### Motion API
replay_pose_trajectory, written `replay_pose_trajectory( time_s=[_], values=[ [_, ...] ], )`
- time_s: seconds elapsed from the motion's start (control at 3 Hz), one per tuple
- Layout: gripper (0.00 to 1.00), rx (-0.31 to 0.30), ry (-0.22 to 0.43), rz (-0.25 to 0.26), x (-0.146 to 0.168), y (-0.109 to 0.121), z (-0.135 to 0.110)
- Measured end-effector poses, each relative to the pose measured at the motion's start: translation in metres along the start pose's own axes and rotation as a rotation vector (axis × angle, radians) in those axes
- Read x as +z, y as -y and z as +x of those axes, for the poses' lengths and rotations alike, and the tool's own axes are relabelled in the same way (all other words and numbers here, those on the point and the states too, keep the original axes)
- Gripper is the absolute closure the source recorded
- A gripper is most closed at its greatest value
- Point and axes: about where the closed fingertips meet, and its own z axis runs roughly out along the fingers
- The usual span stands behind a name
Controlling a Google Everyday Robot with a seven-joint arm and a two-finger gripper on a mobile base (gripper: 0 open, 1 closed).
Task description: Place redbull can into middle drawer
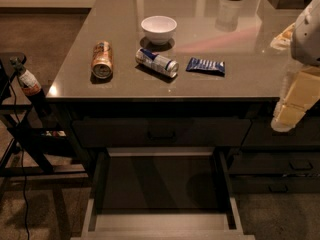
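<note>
The redbull can [157,62], slim, blue and silver, lies on its side near the middle of the grey countertop [200,14], its silver end toward the front right. The middle drawer [160,221] is pulled open below the counter's front edge, and its dark bottom holds nothing. My gripper [286,115] hangs at the far right, over the counter's front edge. It is well to the right of the can and holds nothing that I can see.
A fatter orange-gold can [102,60] lies left of the redbull can. A white bowl [159,28] stands behind it and a flat blue snack packet [205,65] lies to its right. The upper drawer front [161,133] is closed. A soda bottle [25,79] sits on a dark stand at left.
</note>
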Motion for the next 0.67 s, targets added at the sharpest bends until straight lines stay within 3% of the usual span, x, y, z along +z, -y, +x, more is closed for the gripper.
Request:
replay_pose_trajectory(
  time_s=[0.33,0.67],
  values=[
    [0.00,0.007,0.000,0.005,0.004,0.002,-0.006],
    [0.00,0.014,0.020,-0.004,0.029,0.015,-0.043]
  ],
)
